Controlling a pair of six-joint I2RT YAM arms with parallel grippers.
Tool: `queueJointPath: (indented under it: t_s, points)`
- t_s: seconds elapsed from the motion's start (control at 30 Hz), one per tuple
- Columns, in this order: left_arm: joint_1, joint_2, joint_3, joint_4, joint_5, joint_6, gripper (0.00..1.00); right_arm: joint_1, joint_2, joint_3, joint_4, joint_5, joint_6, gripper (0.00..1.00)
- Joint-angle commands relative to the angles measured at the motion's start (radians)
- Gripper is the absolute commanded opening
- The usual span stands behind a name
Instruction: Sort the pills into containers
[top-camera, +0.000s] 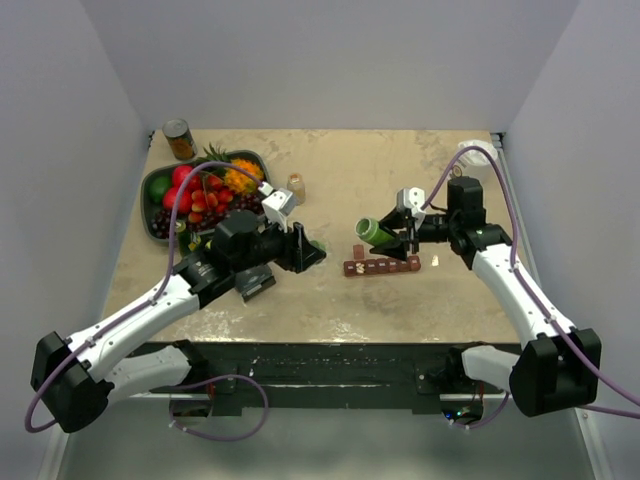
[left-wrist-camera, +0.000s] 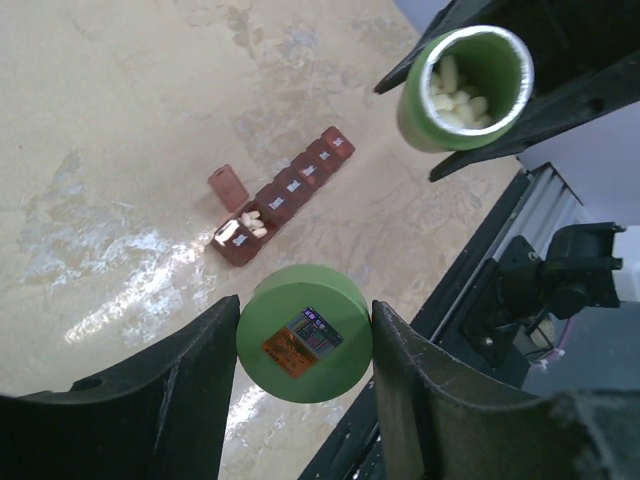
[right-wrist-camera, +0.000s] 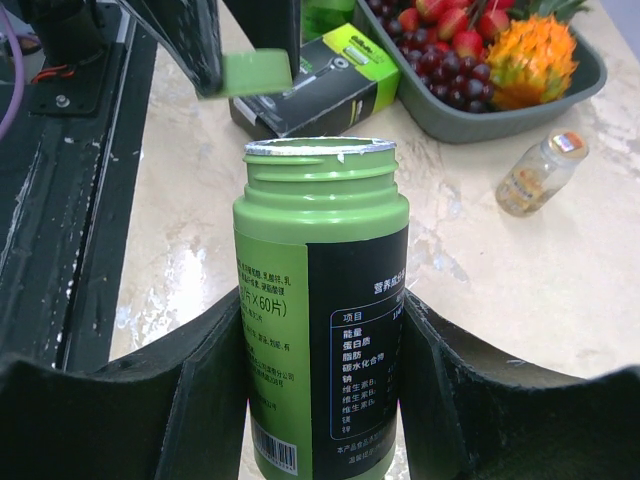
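Note:
The containers (left-wrist-camera: 290, 190) lie on the table as a dark red-brown strip of small compartments; in the top view the containers (top-camera: 382, 266) are just below my right gripper. White pills (left-wrist-camera: 250, 220) lie in the strip's second compartment from the left. A small loose brown piece (left-wrist-camera: 227, 187) sits beside the strip. My right gripper (right-wrist-camera: 320, 330) is shut on an uncapped green bottle (right-wrist-camera: 320, 300); it holds the bottle (top-camera: 372, 231) tilted above the strip. More white pills (left-wrist-camera: 455, 92) show inside its mouth. My left gripper (left-wrist-camera: 305, 325) is shut on the bottle's green cap (left-wrist-camera: 305, 333), left of the strip.
A dark fruit tray (top-camera: 150, 185) full of fruit stands at the back left, with a tin can (top-camera: 179, 139) behind it. A small clear bottle (top-camera: 296, 187) stands right of the tray. A black and green box (right-wrist-camera: 320, 90) lies under my left arm.

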Motion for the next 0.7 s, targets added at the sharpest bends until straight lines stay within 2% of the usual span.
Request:
queueJointPath:
  t_s: [0.0,0.17,0.4,0.67]
  points:
    - [0.015,-0.028,0.04,0.094,0.118,-0.061,0.14,-0.004,0.015,0.025,-0.028,0.003,-0.028,0.0]
    - [0.026,-0.003,0.04,0.25,0.215,-0.13,0.13,-0.006,0.024,0.02,-0.028,0.013,-0.031,0.0]
    - [0.035,0.161,0.098,0.476,0.334,-0.284,0.13,-0.004,0.015,0.014,-0.021,0.029,-0.03,0.0]
    - [0.038,0.267,0.16,0.502,0.339,-0.326,0.13,-0.004,0.012,0.01,-0.015,0.024,-0.025,0.0]
